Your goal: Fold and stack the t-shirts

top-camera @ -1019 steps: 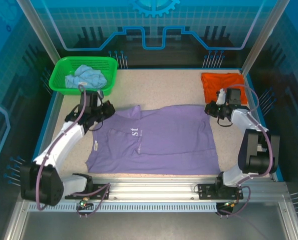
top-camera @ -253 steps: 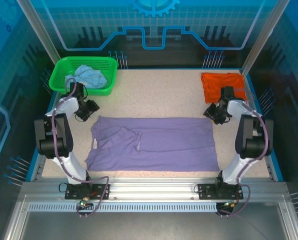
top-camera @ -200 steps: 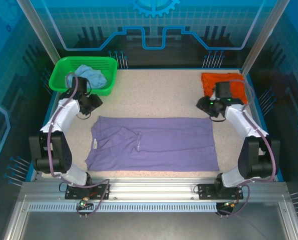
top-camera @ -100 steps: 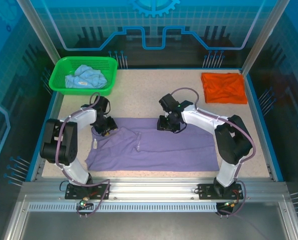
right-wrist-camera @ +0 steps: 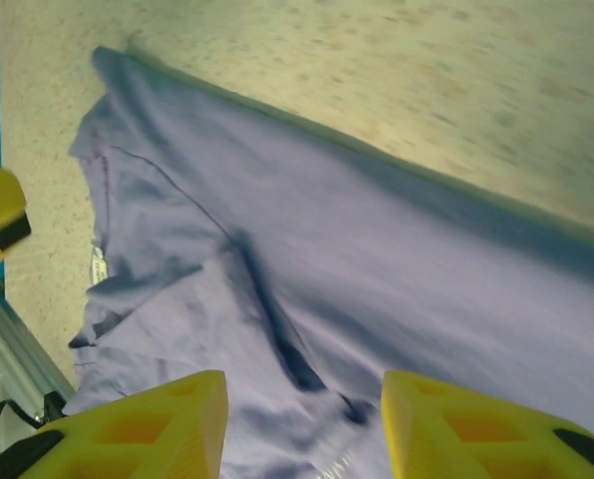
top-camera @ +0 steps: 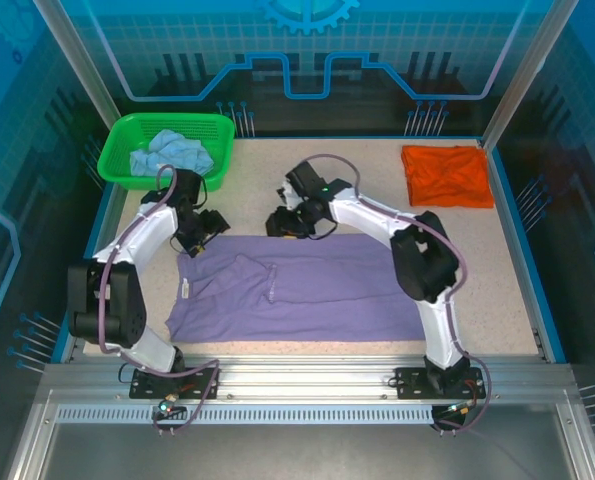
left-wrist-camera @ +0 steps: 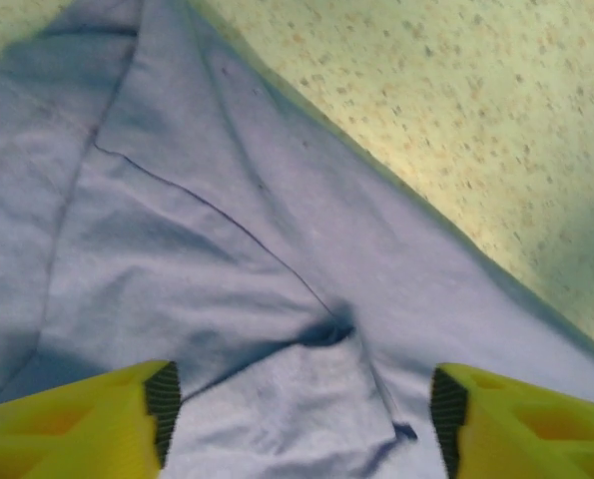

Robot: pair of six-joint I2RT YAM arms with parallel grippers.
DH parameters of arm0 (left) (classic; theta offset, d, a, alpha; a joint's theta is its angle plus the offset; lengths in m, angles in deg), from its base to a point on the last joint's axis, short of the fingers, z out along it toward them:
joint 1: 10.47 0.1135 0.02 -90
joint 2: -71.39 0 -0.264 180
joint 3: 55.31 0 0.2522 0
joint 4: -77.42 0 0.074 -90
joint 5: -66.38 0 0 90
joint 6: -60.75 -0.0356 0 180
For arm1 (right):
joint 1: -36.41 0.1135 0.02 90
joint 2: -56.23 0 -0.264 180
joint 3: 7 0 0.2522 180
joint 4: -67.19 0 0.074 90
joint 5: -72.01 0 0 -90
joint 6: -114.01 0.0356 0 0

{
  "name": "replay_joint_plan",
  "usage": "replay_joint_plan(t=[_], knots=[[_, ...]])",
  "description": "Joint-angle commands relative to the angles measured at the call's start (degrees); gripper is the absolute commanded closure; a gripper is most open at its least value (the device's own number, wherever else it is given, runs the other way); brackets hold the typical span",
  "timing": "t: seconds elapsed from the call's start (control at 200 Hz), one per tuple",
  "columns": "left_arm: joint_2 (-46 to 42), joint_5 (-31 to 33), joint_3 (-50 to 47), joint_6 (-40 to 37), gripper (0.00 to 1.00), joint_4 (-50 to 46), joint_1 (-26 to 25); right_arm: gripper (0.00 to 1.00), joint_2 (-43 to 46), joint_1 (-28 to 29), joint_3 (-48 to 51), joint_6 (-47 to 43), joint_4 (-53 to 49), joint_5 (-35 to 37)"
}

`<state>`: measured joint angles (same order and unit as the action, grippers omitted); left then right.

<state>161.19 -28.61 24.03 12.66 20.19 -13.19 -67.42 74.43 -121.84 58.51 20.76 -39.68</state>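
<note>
The lavender t-shirt (top-camera: pixel 307 290) is soft, matt knit cloth, smooth over most of its spread and rumpled into shallow creases toward nine o'clock, with a stitched seam line showing in the left wrist view. The orange t-shirt (top-camera: pixel 447 175) at two o'clock is matt cloth too. At ten o'clock, the light blue t-shirt (top-camera: pixel 172 152) is crumpled cloth inside a green basket (top-camera: pixel 117 165) of glossy slotted plastic. The table (top-camera: pixel 277 175) top is beige, speckled and matt. At six o'clock runs a rail (top-camera: pixel 307 385) of brushed metal. The left gripper (left-wrist-camera: pixel 297 424) and right gripper (right-wrist-camera: pixel 306 419) have yellow moulded plastic fingers (right-wrist-camera: pixel 137 429) with a dull sheen.
</note>
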Motion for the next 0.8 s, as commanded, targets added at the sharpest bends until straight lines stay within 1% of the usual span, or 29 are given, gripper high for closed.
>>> replay_joint_plan(t=[0.0,0.035,0.11,0.245,0.335,0.39,0.485,0.66,0.74,0.795], knots=[[-0.4,-7.6,-4.5,4.5,0.38,-0.6,1.8,0.55,-7.2,3.2,-9.6,-4.3,-6.3,-4.3],[-0.3,-9.4,-6.2,5.1,0.42,0.4,2.5,0.55,-9.2,3.8,-12.8,-5.0,-8.2,-4.5],[0.3,-10.6,-8.0,4.5,0.47,1.2,3.1,0.54,-14.0,5.1,-18.6,-5.2,-11.2,-4.6],[3.4,-9.0,-8.7,1.4,0.51,3.6,4.3,0.53,-17.4,7.3,-22.9,-5.0,-11.1,-2.0],[5.0,-9.2,-9.3,2.1,0.55,3.5,6.8,0.54,-21.1,7.9,-27.9,-3.7,-13.9,-1.8],[4.5,-9.3,-10.3,2.6,0.56,4.0,8.0,0.55,-22.3,8.1,-30.2,-3.7,-15.2,-1.3],[4.4,-8.9,-11.0,2.2,0.56,5.2,8.7,0.54,-22.8,8.3,-30.5,-4.6,-15.0,0.5],[6.1,-11.1,-11.6,1.9,0.56,6.2,8.7,0.56,-22.7,8.5,-28.8,-5.1,-14.8,0.2],[6.2,-10.1,-11.9,0.8,0.56,5.7,8.7,0.57,-22.2,8.7,-27.6,-5.4,-14.2,-0.2],[6.3,-9.5,-12.0,0.5,0.56,5.5,8.8,0.59,-22.4,8.8,-27.6,-5.4,-14.3,-1.0]])
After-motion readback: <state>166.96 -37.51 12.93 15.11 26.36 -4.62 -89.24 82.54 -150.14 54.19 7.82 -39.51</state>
